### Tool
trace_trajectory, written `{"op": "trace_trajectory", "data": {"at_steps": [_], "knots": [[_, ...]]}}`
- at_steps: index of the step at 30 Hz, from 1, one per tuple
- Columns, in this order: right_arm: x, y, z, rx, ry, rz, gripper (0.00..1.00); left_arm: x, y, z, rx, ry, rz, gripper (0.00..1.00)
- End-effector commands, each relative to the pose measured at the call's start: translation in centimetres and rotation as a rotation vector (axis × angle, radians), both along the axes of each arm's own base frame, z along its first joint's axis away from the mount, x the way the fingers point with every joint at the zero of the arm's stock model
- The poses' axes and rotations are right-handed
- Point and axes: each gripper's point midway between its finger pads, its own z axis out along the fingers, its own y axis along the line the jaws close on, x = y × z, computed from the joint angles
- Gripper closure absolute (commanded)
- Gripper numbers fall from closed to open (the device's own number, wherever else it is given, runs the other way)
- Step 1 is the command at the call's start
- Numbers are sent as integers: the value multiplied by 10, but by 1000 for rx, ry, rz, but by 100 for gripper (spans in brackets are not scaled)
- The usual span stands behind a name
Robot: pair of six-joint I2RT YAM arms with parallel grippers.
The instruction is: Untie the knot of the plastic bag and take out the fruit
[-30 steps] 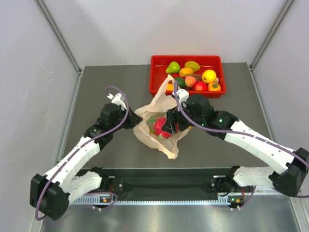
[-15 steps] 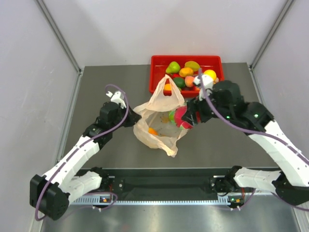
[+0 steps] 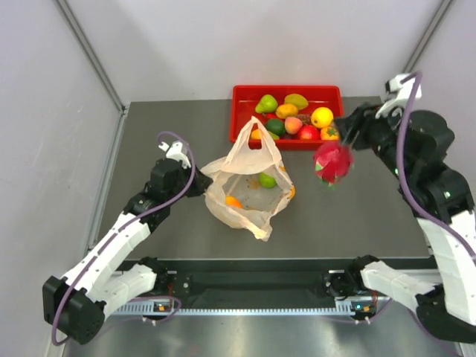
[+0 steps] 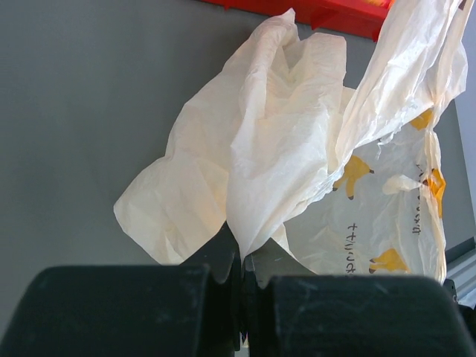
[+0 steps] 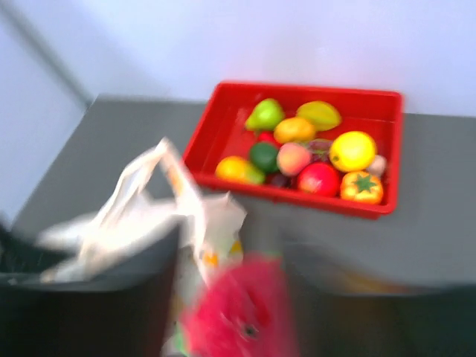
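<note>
While my left tool [image 4: 243, 271] pinched the thin peach plastic bag [image 4: 282, 149], my right tool [image 3: 336, 152] held a glossy pink-red toy fruit [image 3: 331, 163] aloft beside it; a slack grip could have dropped it short of the red rectangular tray [image 3: 320, 88].

Bright even light, right wrist motion-blurred

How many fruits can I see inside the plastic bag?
2 for sure: a green fruit toward the far side, an orange fruit at the near left. An orange spot at the right edge may be a third; folds may hide more.
</note>
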Motion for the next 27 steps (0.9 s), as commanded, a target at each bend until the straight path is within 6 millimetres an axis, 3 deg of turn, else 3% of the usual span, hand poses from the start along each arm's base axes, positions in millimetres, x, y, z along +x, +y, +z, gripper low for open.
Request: {"op": "trace_trajectory", "data": {"at_steps": [1,2,3,4,7,10,14,15,16,17,18,20,21,23,24,25,27], "knots": [[71,-24,13,110,-32,-200,100,6,1,32,-23,-78,9,100],[84,-18,16,163,-36,-168,100,6,0,33,-24,-80,6,100],[100,-30,14,188,-36,-205,100,7,0,35,-24,-82,5,100],[114,-29,14,206,-44,-198,100,8,0,34,-20,-80,4,100],[182,-25,-22,202,78,-196,100,10,-1,36,-20,-82,4,100],[193,-29,-46,168,164,-214,100,12,-2,42,-24,-94,1,100],[174,-65,-67,108,187,-357,100,12,-1,48,-31,-112,8,100],[169,-74,-75,90,218,-383,93,12,-2,50,-36,-117,7,100],[157,-78,-98,40,313,-397,88,13,-3,51,-41,-118,5,100],[150,-77,-111,20,361,-384,81,13,-4,53,-43,-122,1,100],[141,-75,-138,-8,440,-367,64,15,-5,54,-47,-125,-2,100],[119,-63,-167,-38,533,-268,43,16,-7,56,-54,-128,-8,100],[111,-59,-180,-48,565,-235,26,17,-8,56,-56,-127,-12,100],[88,-51,-216,-75,670,-153,14,20,-11,59,-61,-134,-16,100],[81,-48,-226,-85,696,-124,1,20,-12,59,-63,-134,-21,100],[71,-46,-243,-94,749,-102,0,21,-12,60,-66,-136,-22,100],[56,-35,-254,-132,788,-23,0,21,-14,62,-71,-139,-27,100]]}}
